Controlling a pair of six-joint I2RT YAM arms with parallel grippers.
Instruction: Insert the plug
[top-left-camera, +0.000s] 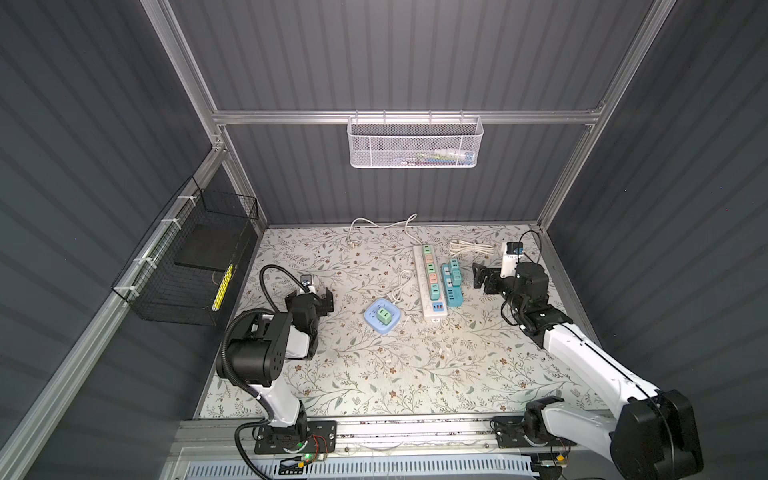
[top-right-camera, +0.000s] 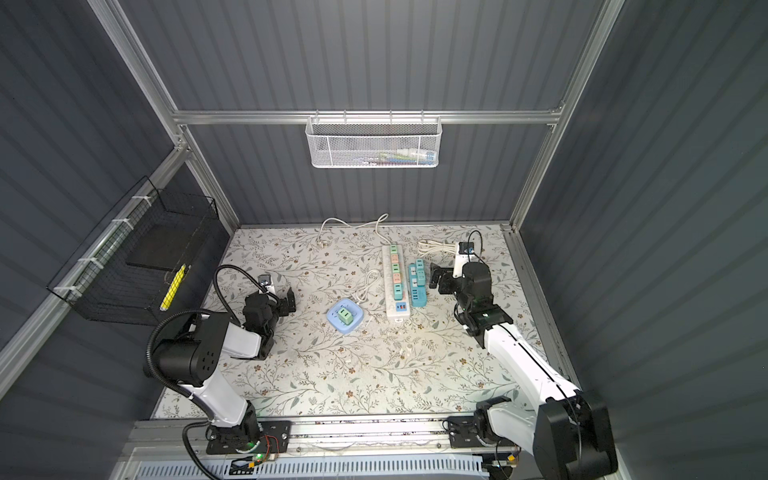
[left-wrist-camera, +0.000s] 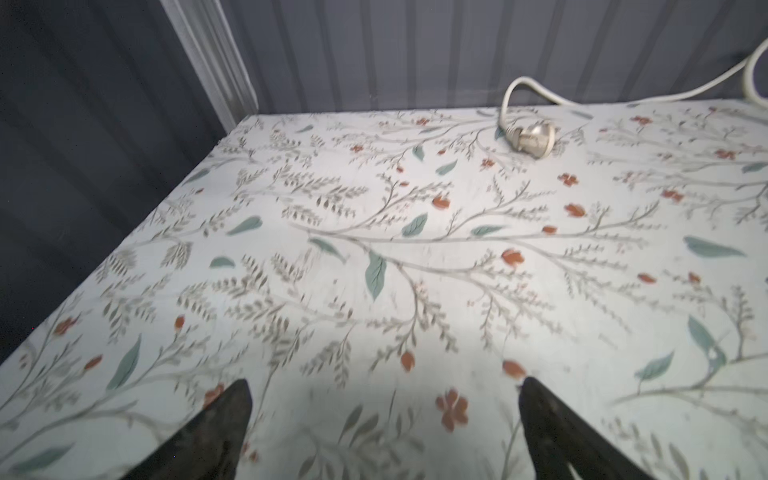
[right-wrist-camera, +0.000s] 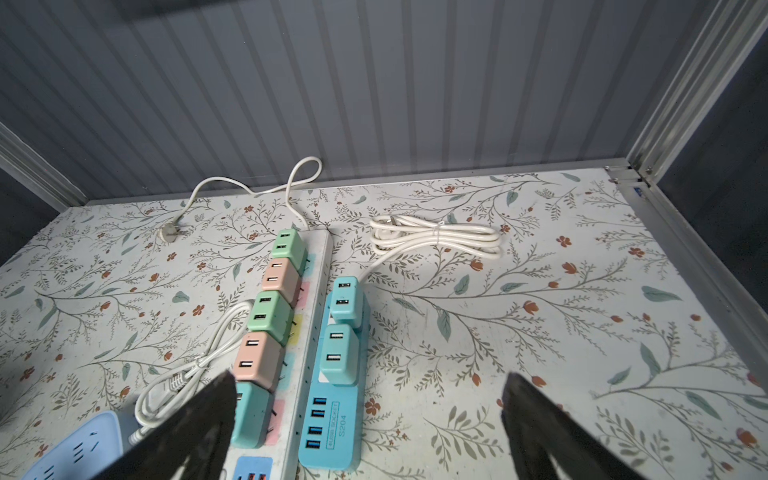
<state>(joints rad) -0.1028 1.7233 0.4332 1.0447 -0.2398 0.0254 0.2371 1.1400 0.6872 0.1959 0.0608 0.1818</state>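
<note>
Floral table (top-left-camera: 415, 374) holds white strip (top-left-camera: 434, 318), blue strip (top-left-camera: 455, 297), square socket (top-left-camera: 371, 322).

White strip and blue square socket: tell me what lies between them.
A bundled white cord lies between the white strip and the blue square socket, seen in both top views.

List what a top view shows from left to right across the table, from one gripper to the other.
In a top view: left gripper, open and empty → blue socket block with a green adapter on it → white power strip → teal power strip → right gripper, open and empty.
</note>
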